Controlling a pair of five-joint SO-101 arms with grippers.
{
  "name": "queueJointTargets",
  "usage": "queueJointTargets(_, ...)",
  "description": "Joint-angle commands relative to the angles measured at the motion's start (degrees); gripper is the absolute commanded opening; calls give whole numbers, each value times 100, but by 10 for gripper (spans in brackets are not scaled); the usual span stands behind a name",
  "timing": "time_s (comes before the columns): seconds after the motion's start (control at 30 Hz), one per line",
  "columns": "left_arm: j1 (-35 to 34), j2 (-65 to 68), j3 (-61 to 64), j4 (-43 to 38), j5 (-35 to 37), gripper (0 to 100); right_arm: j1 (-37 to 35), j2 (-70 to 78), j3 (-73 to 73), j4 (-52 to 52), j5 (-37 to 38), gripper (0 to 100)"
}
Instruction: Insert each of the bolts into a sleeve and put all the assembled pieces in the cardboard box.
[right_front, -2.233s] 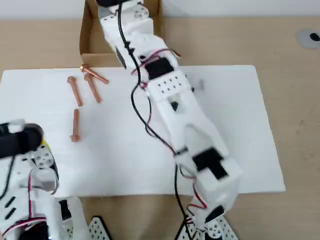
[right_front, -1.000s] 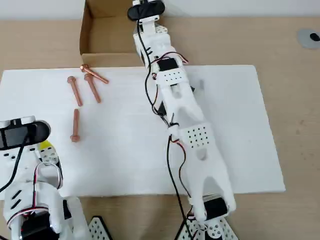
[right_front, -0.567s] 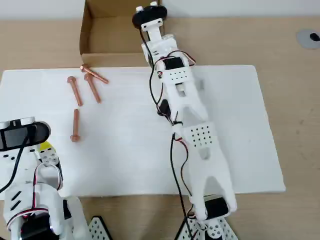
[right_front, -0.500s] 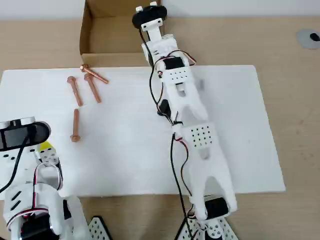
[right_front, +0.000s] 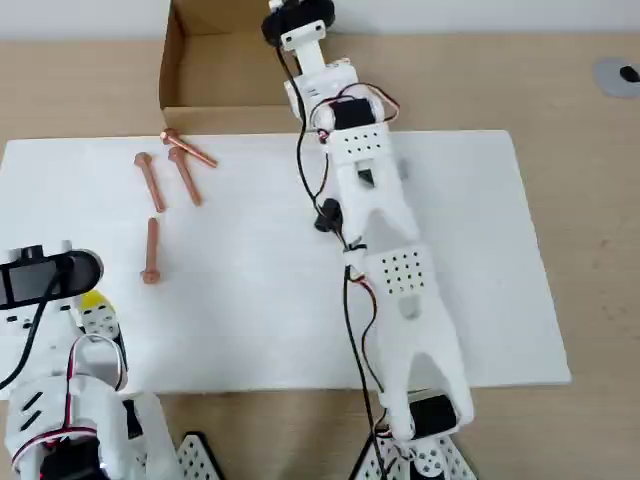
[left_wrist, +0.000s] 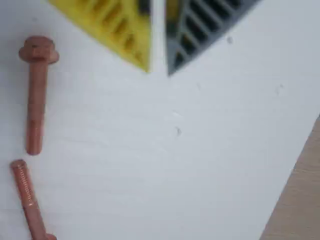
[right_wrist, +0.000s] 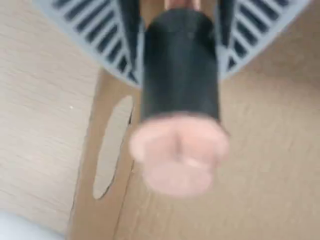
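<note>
Copper bolt (right_wrist: 177, 152) in its sleeve (right_wrist: 180, 75) is pinched by the right claw (right_wrist: 180, 35) above the cardboard box (right_front: 215, 70); release is judged due next.

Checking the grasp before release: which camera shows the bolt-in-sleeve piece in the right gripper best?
Right wrist view: the black sleeve with the bolt head is clamped in the right gripper, over the cardboard box. In the high view the right arm covers it. The left wrist view faces loose bolts.
</note>
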Motion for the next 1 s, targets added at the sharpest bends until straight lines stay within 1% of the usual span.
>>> queueJointTargets(0.0, -70, -4, -237, 18, 9, 101, -84, -119, -725, 440, 105, 184)
queueJointTargets(0.1, -70, -4, -237, 18, 9, 119, -163, -119, -927, 633, 105, 223)
queueJointTargets(0.37, -62, -13, -237, -9, 35, 121, -242, -119, -1508, 1240, 70, 221)
queueJointTargets(0.47, -53, 48, -211, -97, 448, 122, -295, -163, -1807, 1521, 88, 221)
queueJointTargets(0.57, -53, 356, 141, -589, 941, 125, -347, -549, -1807, 1996, 70, 221)
queueJointTargets(0.67, -53, 1297, 369, -1222, 1055, 167, -400, -1314, -1798, 2804, 62, 221)
queueJointTargets(0.77, -53, 2624, 149, -1925, 1055, 178, -400, -2026, -1789, 3464, 62, 221)
queueJointTargets(0.87, 18, 3996, -563, -2435, 1055, 175, -400, -2730, -1789, 4352, 62, 221)
queueJointTargets(0.93, 185, 4857, -1187, -2514, 1169, 175, -409, -3108, -1771, 4967, 53, 221)
queueJointTargets(0.97, 290, 5279, -1477, -2514, 1363, 175, -374, -3266, -1771, 4923, 53, 221)
